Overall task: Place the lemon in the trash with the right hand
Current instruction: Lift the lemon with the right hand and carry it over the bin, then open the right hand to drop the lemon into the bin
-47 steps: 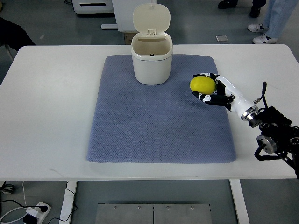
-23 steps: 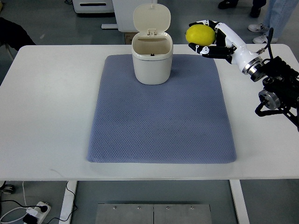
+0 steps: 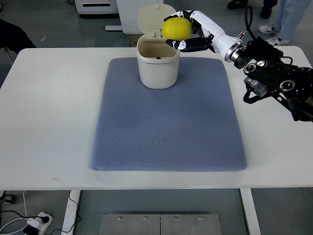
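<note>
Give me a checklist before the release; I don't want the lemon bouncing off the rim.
1. Grip: right robot hand shut on the lemon. Ok.
2. Trash can lid flipped up, opening clear. Ok.
3. Lemon centred over the opening: it shows over the back right rim. Not ok.
4. Lemon's height above the rim: cannot tell from this steep view.
5. Trash can upright on the blue mat. Ok.
</note>
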